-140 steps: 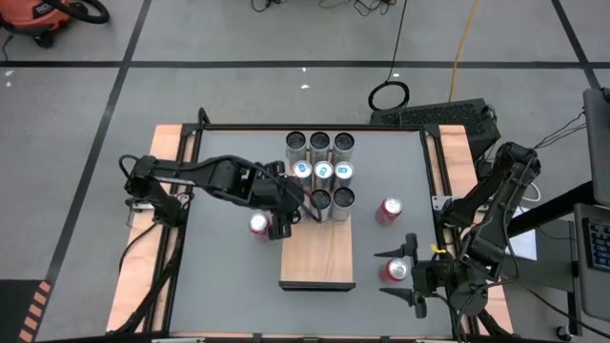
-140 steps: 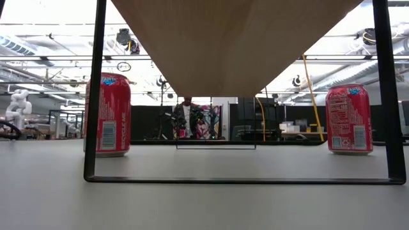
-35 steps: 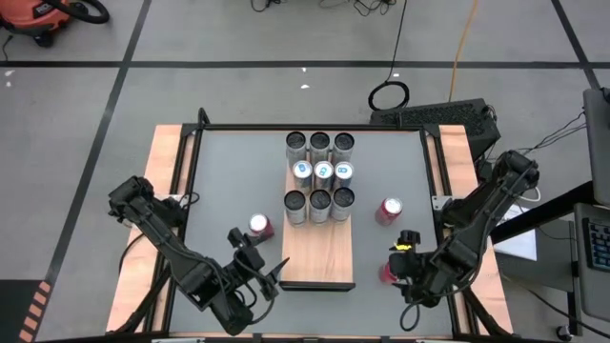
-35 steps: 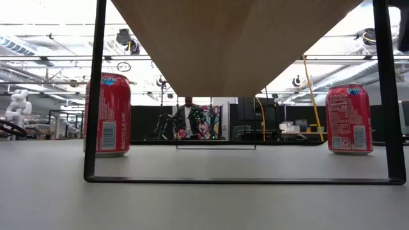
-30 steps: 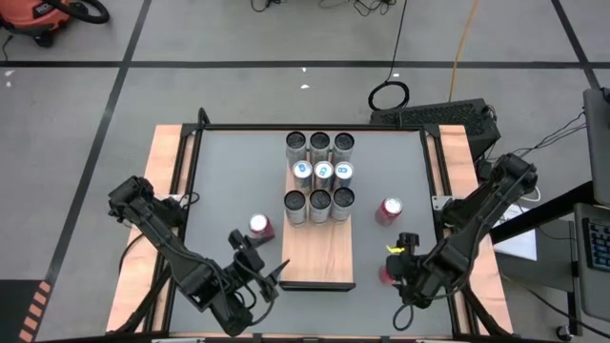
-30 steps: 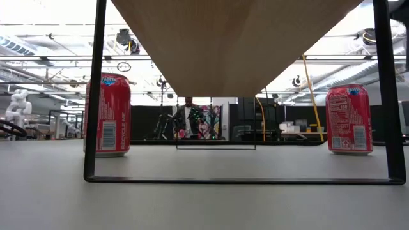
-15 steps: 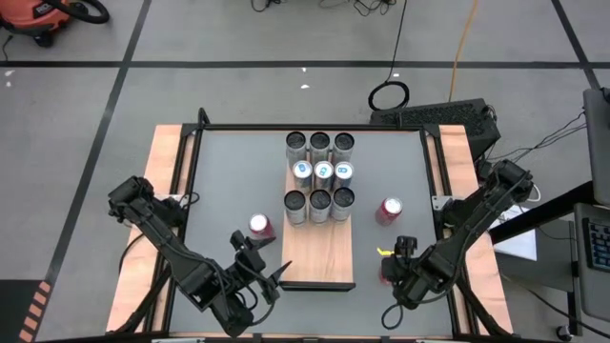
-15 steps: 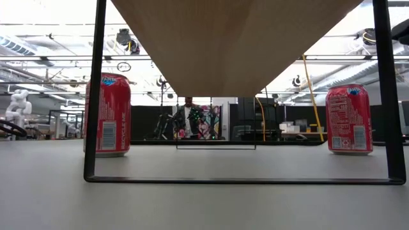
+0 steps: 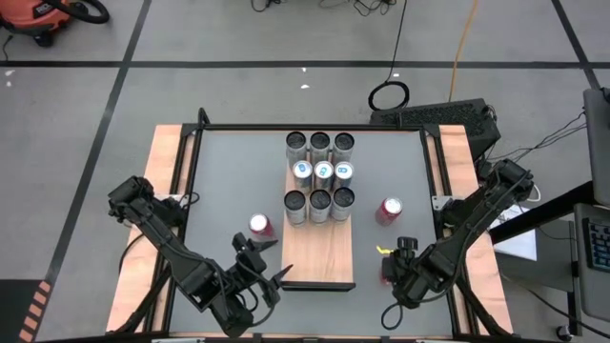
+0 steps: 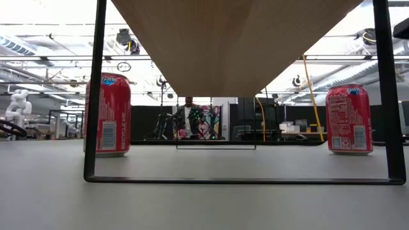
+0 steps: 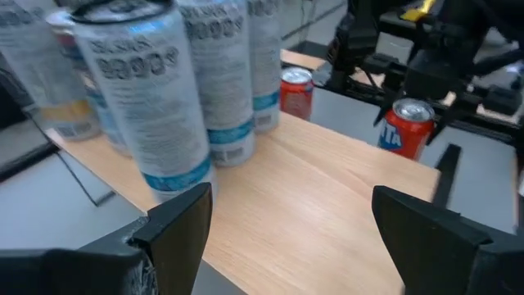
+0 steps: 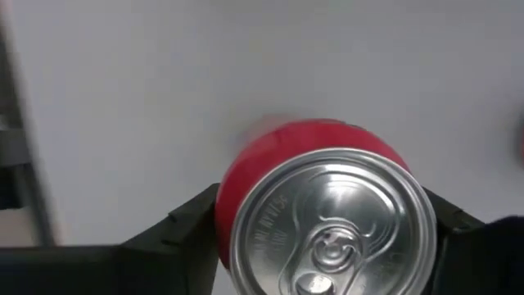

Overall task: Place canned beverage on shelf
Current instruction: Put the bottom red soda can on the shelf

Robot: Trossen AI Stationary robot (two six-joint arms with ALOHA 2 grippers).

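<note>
The shelf [image 9: 319, 250] is a light wood board on a dark frame in the table's middle, seen from below in the low view [image 10: 236, 38]. Several silver cans [image 9: 319, 173] stand on its far half. One red can [image 9: 258, 225] stands on the table left of the shelf, another [image 9: 389, 211] to its right. A third red can [image 12: 327, 221] stands near the table's near right corner, with my right gripper [image 9: 391, 271] shut on it. My left gripper [image 9: 269, 261] hovers open by the shelf's near left corner, holding nothing. My right gripper pinches the third red can's upper wall [image 12: 233, 192] between its two fingers, one on each side just below the rim. The fingers come from above, pointing steeply down. The can stands upright; its foot is hidden.
The shelf's near half [image 11: 319, 205] is bare wood. Pale wooden strips [image 9: 162, 191] edge the grey tabletop on both sides. The shelf's dark frame legs [image 10: 96, 89] stand on the table. The room beyond holds equipment and a person far off.
My right gripper has tipped a little more steeply downward over the red can at the near right. The can stands where it was.
</note>
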